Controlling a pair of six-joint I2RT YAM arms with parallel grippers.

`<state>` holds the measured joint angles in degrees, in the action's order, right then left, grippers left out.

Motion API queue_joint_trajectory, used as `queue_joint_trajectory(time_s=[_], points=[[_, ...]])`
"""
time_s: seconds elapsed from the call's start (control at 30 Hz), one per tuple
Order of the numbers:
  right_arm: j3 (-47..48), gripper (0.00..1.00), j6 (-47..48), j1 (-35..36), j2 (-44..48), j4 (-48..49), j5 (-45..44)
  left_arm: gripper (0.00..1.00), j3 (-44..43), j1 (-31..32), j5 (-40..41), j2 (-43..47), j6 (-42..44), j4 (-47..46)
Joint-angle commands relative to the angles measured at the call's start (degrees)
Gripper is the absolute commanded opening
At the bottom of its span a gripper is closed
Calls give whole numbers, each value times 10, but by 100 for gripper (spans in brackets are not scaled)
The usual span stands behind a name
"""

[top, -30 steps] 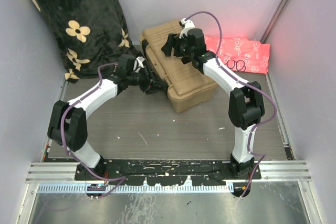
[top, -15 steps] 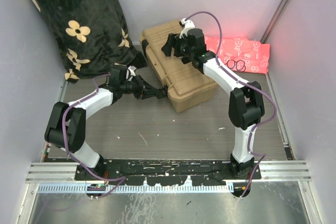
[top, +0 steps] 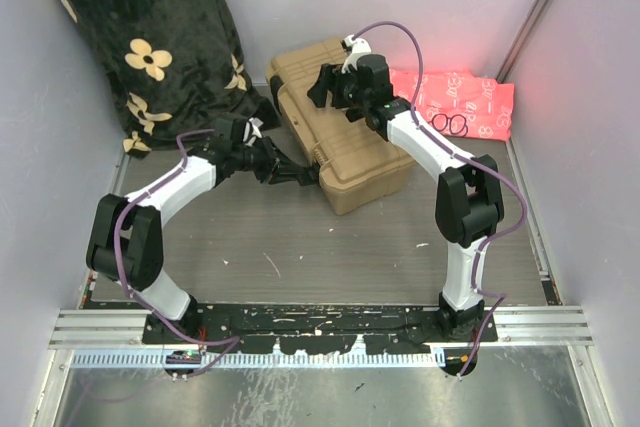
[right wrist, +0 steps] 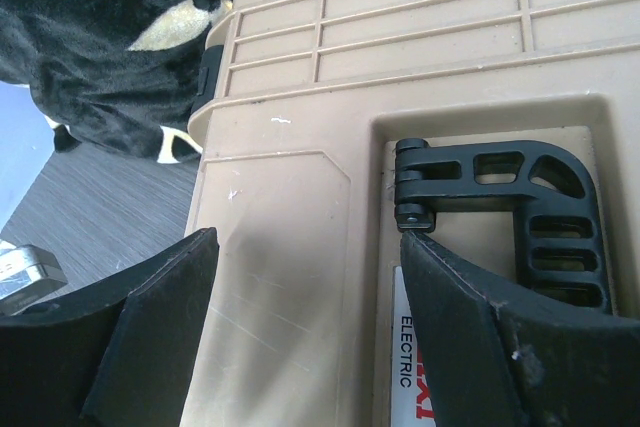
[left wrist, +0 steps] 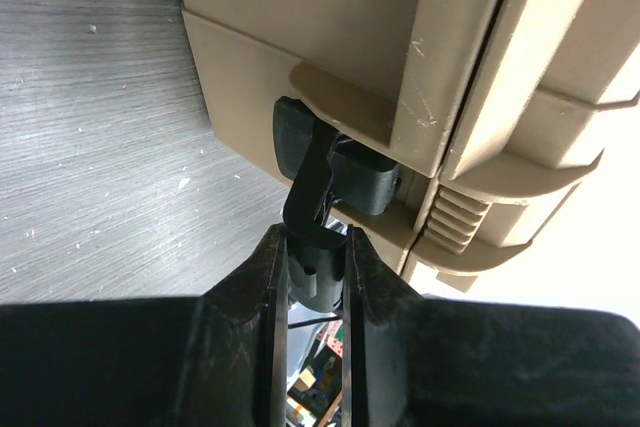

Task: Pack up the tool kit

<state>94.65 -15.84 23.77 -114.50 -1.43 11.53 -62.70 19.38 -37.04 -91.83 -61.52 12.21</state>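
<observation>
Toolbox: the tan toolbox [top: 350,172] is sitting toward the back of the table [top: 300,247] with its ribbed lid down. The black floral blanket [top: 150,37] is on its left and the pink cloth [top: 460,102] is on its right.
Left claw: the left gripper [left wrist: 314,239] is pinching the black latch [left wrist: 318,187] on the box's side wall. Its fingers are drawn in narrowly, with the latch tab between them.
What is changing: over the last second the left arm has been pulling its wrist back from the box wall, where it was pressed in close. Now only its fingertips are meeting the latch. The box itself is not shifting.
Right claw: the right gripper [right wrist: 305,247] is hanging spread wide over the lid, holding nothing, just beside the folded black handle [right wrist: 520,217]. It has not been moving. Whether it is touching the lid cannot be told.
Tools: none are showing outside the box, and its inside is hidden.
Meaning for the task: the toolbox is probably at its opening step, with the left arm working the latch. Whether the latch is fully undone cannot be told.
</observation>
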Motion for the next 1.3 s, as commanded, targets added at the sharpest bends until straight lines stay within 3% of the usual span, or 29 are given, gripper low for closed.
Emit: queue_joint_trajectory(time_s=[0.0,0.4,0.77,0.8,0.9,1.0,1.27], points=[[-103,80,-23,-12,-121,-418,-36,0,-98,-8,-55,44,-10,-104],[-99,80,-27,-11,-124,-412,-30,0,-177,-8,-58,37,-12,-61],[-102,80,-27,-10,-125,-410,-29,0,-169,-10,-68,18,-1,-58],[-102,80,-27,-10,-126,-410,-29,6,-161,-13,-67,22,4,-64],[-104,80,-26,-10,-126,-410,-29,45,-106,-34,-63,44,-1,-108],[-107,80,-23,-10,-128,-410,-29,72,-21,-58,-61,73,-14,-166],[-86,80,-16,-11,-144,-425,-29,99,139,-68,-91,67,-77,-360]])
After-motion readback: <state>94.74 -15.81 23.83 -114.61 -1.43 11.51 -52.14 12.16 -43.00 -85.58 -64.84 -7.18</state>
